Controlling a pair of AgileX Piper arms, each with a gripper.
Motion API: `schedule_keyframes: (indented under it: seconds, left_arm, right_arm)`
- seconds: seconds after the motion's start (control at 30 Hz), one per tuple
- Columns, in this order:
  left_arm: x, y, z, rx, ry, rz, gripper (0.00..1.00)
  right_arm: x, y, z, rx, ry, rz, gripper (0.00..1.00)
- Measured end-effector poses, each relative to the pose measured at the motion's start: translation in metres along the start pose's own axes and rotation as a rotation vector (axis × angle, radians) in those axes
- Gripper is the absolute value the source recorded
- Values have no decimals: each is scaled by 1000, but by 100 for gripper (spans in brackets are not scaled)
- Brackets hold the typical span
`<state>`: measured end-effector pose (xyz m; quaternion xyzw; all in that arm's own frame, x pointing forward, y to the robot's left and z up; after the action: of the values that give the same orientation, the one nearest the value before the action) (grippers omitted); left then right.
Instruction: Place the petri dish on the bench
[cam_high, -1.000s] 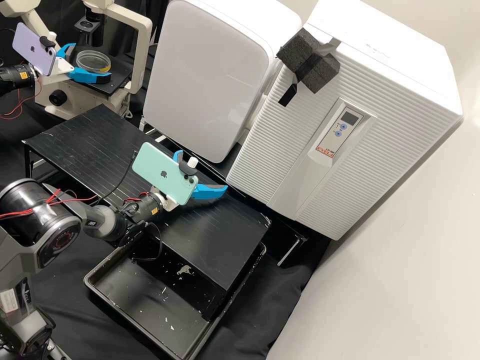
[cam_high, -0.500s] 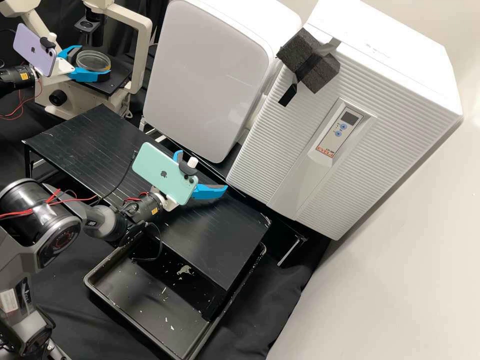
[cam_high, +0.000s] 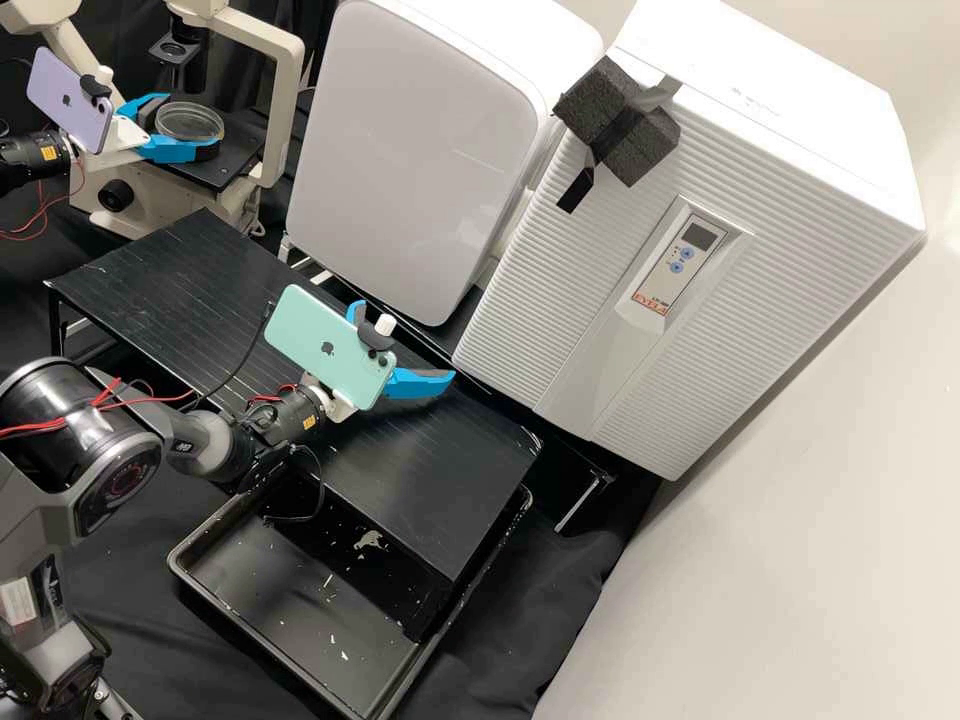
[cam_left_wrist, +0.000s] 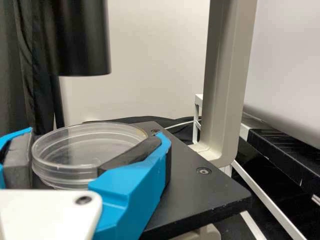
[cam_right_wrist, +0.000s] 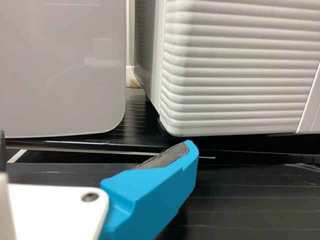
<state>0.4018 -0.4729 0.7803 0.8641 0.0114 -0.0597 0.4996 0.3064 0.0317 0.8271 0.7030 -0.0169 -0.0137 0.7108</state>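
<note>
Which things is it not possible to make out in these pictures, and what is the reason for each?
- Whether the petri dish touches the microscope stage: left wrist view, left gripper hides part of its base.
- Most of one right gripper finger: right wrist view, cut off by the edge.
- Any reading on the cabinet display: high view, too small.

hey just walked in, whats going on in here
The left gripper, with its bright blue fingers, has closed around a clear, round plastic petri dish at the flat black stage of a beige microscope. The dish is not on the black ribbed bench yet. The right gripper is open over that bench, with nothing between its fingers.
</note>
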Motion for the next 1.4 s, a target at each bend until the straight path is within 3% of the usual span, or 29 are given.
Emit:
schedule_keyframes:
  seconds: [0.3, 0.6, 0.8, 1.1, 1.4]
  left_arm:
    - [-1, -1, 0, -21, -24, -3, 0]
    - [-23, 0, -4, -19, -48, -16, 0]
    - [-38, 9, -11, -31, -33, -24, 0]
    - [-58, 24, -13, -82, -14, -25, 0]
    - [-70, 35, -10, -71, -32, -1, 0]
  right_arm:
    - [0, 0, 0, 0, 0, 0, 100]
    - [0, 0, 0, 0, 0, 0, 100]
    - [0, 0, 0, 0, 0, 0, 100]
    - [0, 0, 0, 0, 0, 0, 100]
    - [0, 0, 0, 0, 0, 0, 100]
